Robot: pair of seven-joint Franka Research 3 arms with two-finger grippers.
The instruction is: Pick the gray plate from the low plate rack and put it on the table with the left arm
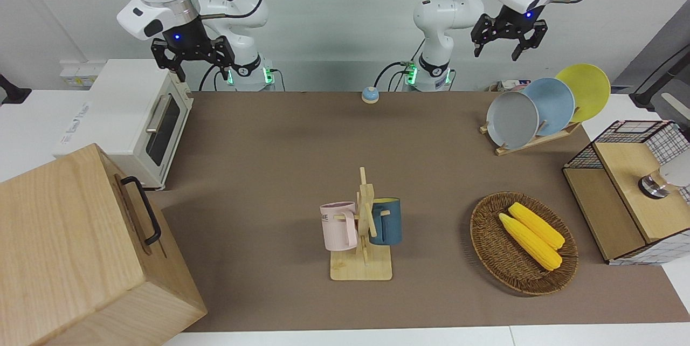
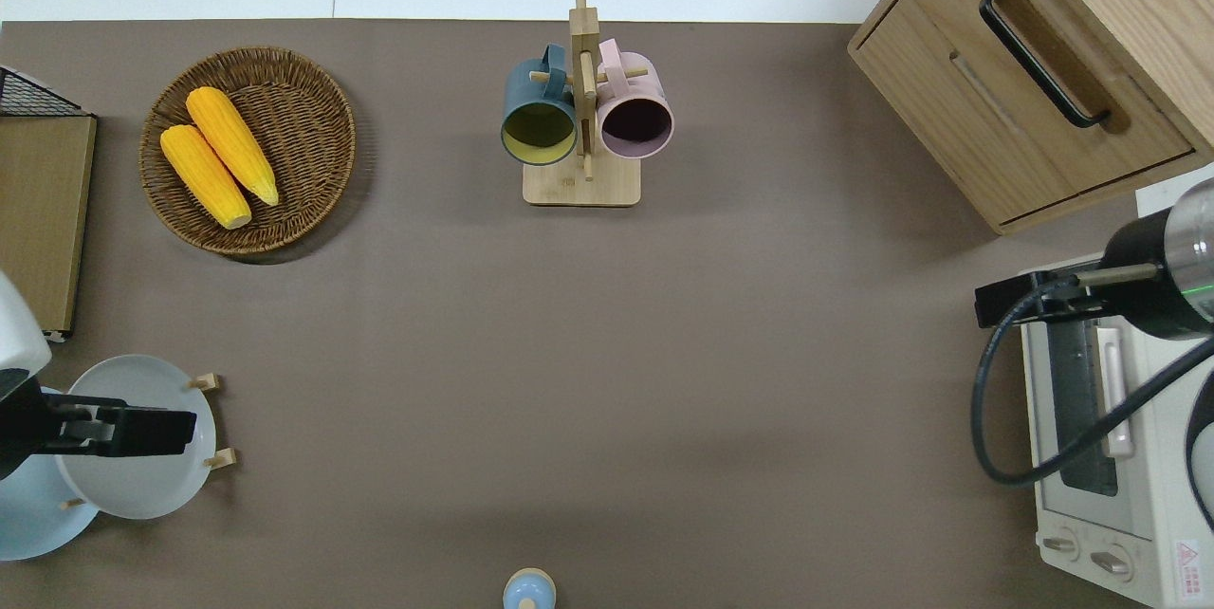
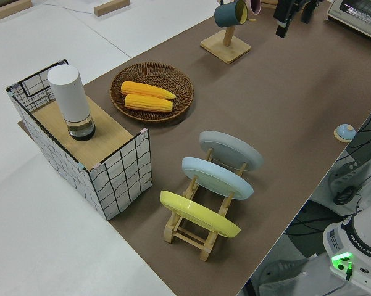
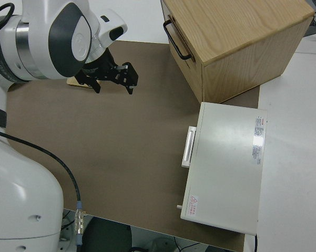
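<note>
From my station I see the gray plate standing on edge, leaning back in the low plate rack at the left arm's end of the bench. It is round, a plain pale gray with a matte face and a shallow raised rim. Of the three plates in the rack it sits in the slot closest to the middle of the bench; the light blue plate leans just beside it, partly covered by it in the front view, and the yellow plate stands at the outer end. In the left side view the gray plate rests between slanted pegs of the rack.

My left hand hangs in the air with its fingers spread wide, holding nothing. The overhead view puts it over the gray plate; the front view shows clear air between them.

Farther from the robots than the rack, a wicker basket holds two corn cobs. The right arm is parked, its hand open and holding nothing.
</note>
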